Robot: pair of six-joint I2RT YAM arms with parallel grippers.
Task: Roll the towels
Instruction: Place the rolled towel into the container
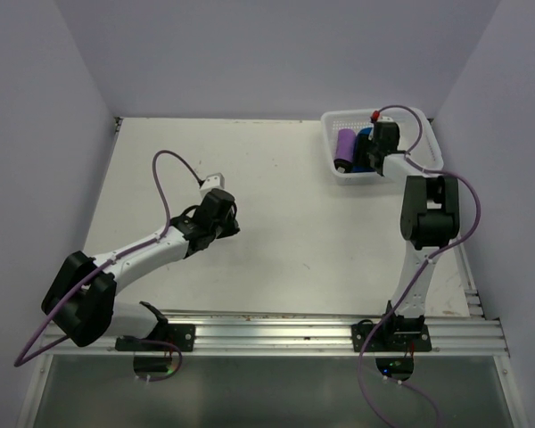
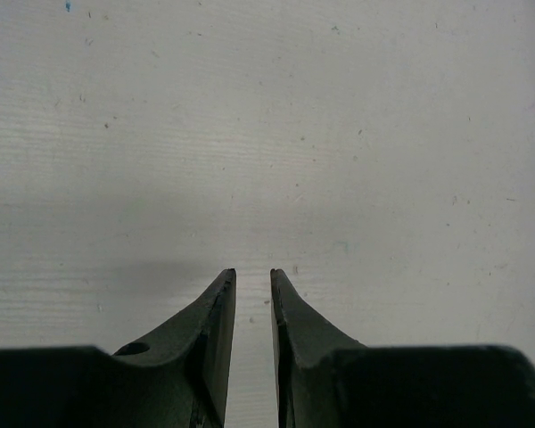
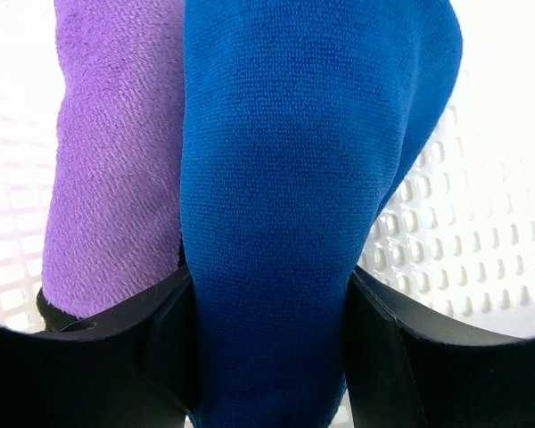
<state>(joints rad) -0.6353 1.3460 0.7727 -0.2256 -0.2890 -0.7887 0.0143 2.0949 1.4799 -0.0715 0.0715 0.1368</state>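
Two rolled towels lie side by side in the white mesh basket (image 1: 337, 119) at the table's far right. The purple towel (image 1: 345, 146) (image 3: 107, 178) lies on the left. The blue towel (image 1: 364, 160) (image 3: 294, 134) lies on the right. My right gripper (image 1: 371, 153) (image 3: 269, 285) reaches down into the basket, and its two black fingers press against both sides of the blue roll. My left gripper (image 1: 233, 228) (image 2: 252, 272) hovers over the bare table left of centre. Its fingers stand a narrow gap apart with nothing between them.
Empty basket space lies on the right of the blue roll. White walls close the table in at the back and sides. A metal rail (image 1: 294, 332) with both arm bases runs along the near edge.
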